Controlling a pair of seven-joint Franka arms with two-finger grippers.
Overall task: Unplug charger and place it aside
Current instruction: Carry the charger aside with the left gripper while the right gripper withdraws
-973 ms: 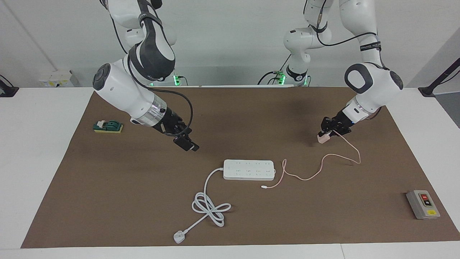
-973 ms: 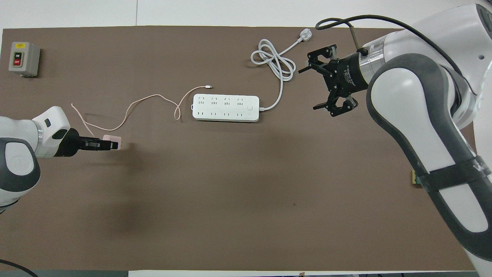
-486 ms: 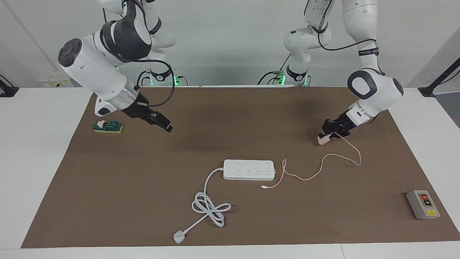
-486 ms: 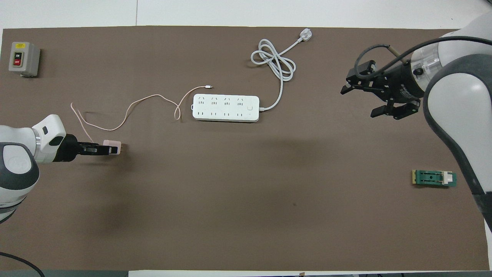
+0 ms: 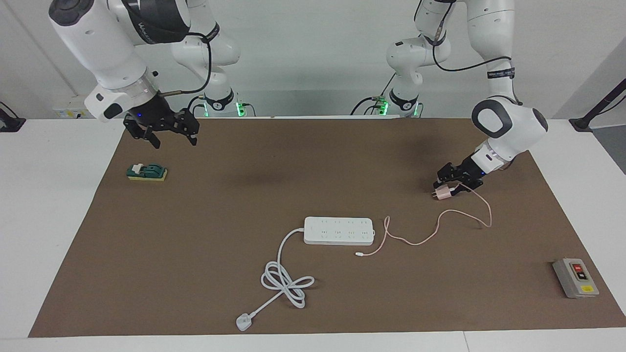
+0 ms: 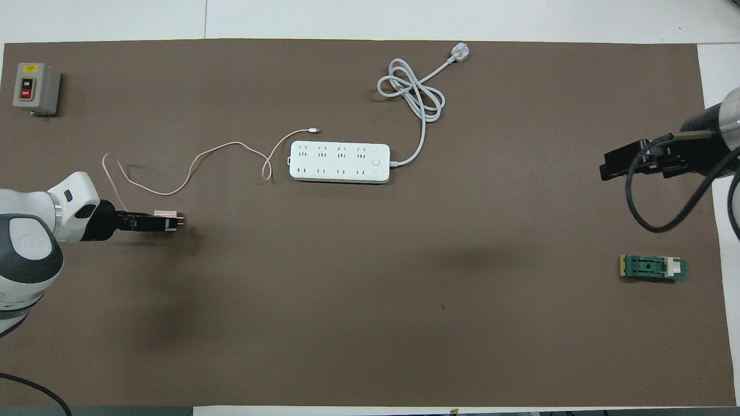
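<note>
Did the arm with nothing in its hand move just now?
Yes. The right gripper has pulled back from near the power strip toward the robots, and now hangs near the green switch.

Table (image 5: 44,205), brown mat (image 5: 234,205), power strip (image 5: 339,230)

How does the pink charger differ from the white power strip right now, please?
The charger is a small pink cube; the power strip is a long white bar, far larger. The charger is let go between the left pincer's open fingers, out of any socket; the strip lies flat on the mat, untouched. The charger's cable is thin and pink; the strip's cord is thick, white and looped. Both trail a loose cable on the mat.
</note>
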